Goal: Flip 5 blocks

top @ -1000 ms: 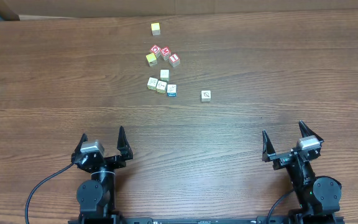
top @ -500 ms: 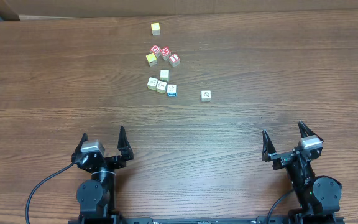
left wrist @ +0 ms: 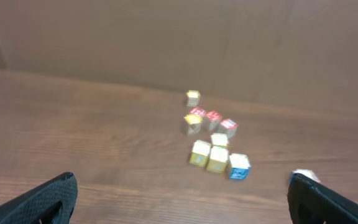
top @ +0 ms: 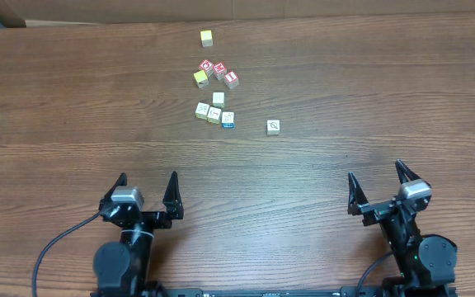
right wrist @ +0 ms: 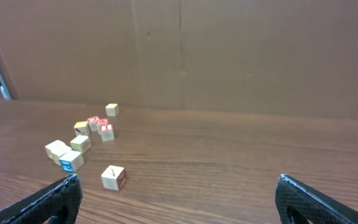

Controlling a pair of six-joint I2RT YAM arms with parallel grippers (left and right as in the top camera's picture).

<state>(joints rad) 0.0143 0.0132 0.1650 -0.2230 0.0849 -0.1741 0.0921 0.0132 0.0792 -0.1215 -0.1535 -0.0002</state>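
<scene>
The left gripper was seen at the lower left of the overhead frame, released, its jaws spread wide with nothing between them. The right gripper, at the lower right, was likewise released and empty. Both arms were held low at the bottom edge, fingers pointed toward the top of the frame.

The blocks were found on the desk further up the frame, well apart from either gripper. Four pale ones were bunched just left of centre, among them the blue-faced block. A fifth, the lone block, was set apart to their right. The bunch was judged nearer the left gripper, up and to its right. The lone block was judged slightly nearer the right gripper, up and to its left. Being cubes, they offered no long axis to be lined up with.

Just above the bunch, the red-and-white cubes and yellow cubes were to be avoided.
</scene>
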